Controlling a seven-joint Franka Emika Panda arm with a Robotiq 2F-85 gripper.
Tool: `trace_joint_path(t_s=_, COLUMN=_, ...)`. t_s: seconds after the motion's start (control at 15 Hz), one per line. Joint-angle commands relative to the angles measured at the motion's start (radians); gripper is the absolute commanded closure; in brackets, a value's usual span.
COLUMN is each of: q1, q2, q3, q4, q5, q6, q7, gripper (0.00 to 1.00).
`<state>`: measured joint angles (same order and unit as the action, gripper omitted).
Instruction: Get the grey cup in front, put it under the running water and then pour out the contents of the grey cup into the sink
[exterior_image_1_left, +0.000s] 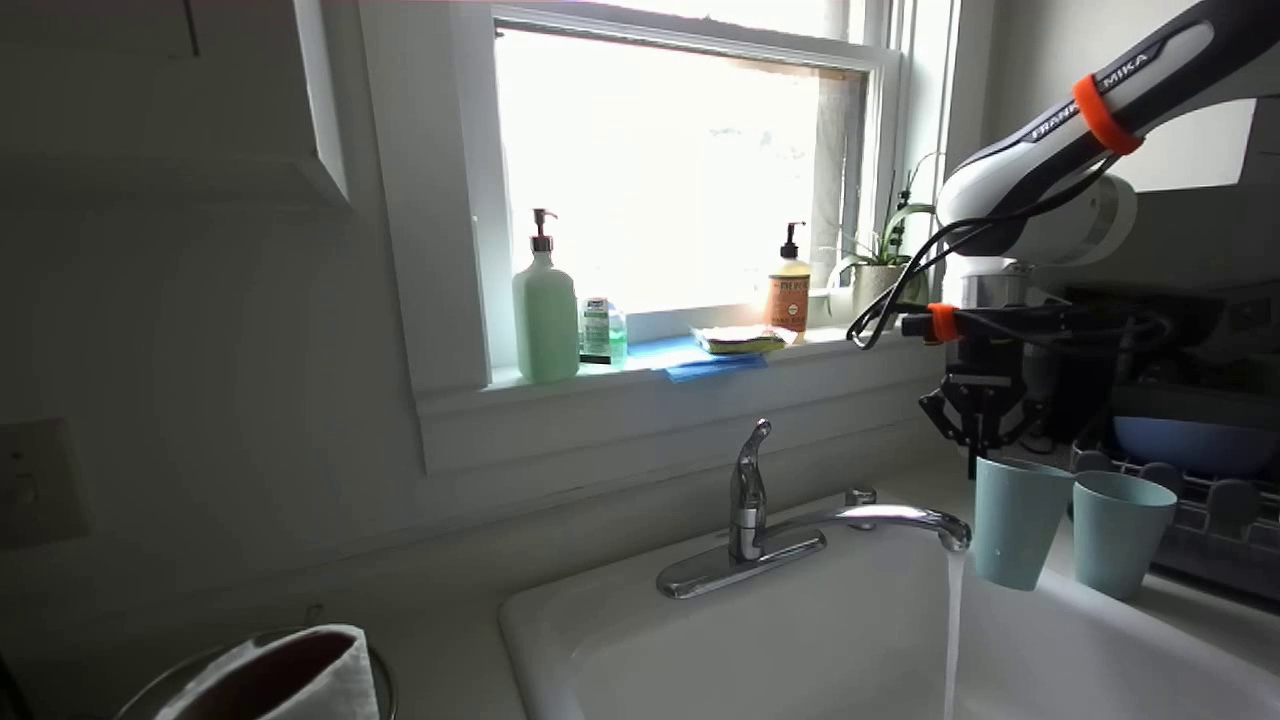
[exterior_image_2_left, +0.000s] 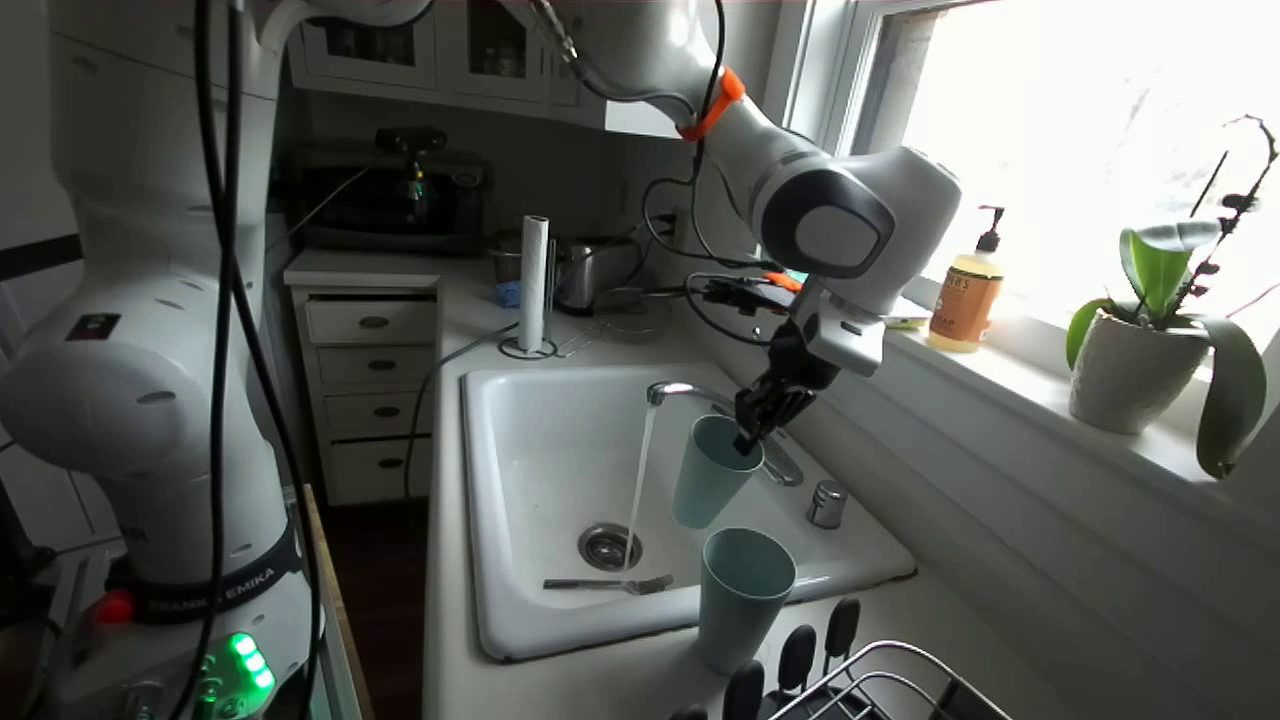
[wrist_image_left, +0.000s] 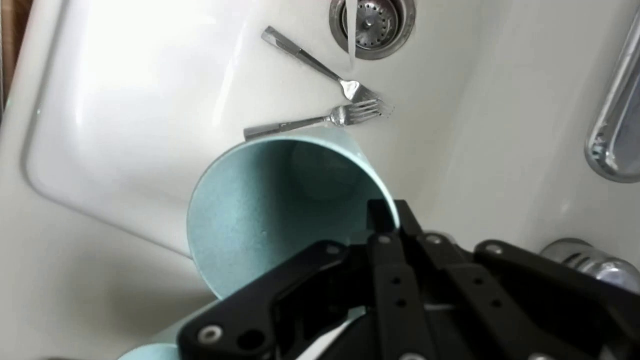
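cup (exterior_image_2_left: 712, 482) in the pincer (exterior_image_2_left: 750, 438) above the sink (exterior_image_2_left: 480, 520), right of running water (exterior_image_2_left: 641, 470) in an exterior view, second cup (exterior_image_2_left: 742, 595) in front on the tabletop (exterior_image_2_left: 580, 685), two forks (wrist_image_left: 320, 65) by the drain (wrist_image_left: 372, 30), pump bottle (exterior_image_2_left: 965, 305) left of potted plant (exterior_image_2_left: 1138, 350) on the windowsill (exterior_image_2_left: 1032, 385)

In the wrist view the gripper (wrist_image_left: 394, 216) hides the near right rim of the held cup (wrist_image_left: 285, 215) and part of the other cup (wrist_image_left: 154, 352). In an exterior view the picture's edge cuts off the running water (exterior_image_1_left: 954, 630) and the near side of the sink (exterior_image_1_left: 720, 645); small print on the orange bottle (exterior_image_1_left: 788, 300) is unreadable.
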<state>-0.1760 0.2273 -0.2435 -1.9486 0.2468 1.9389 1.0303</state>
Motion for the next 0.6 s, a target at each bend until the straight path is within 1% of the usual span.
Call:
trace_joint_path(t_s=0.0, q1=0.028, q2=-0.031, q3=0.021, q4=-0.105, q5=0.023, q6=0.094, q7=0.108, gripper=0.99)
trace_joint_path(t_s=0.27, q1=0.058, q2=-0.033, q3=0.042, q4=-0.186, q5=0.029, q6=0.203, q7=0.228, gripper=0.99)
trace_joint_path(t_s=0.53, q1=0.072, q2=-0.033, q3=0.066, q4=-0.234, q5=0.08, q6=0.285, q7=0.309, gripper=0.99)
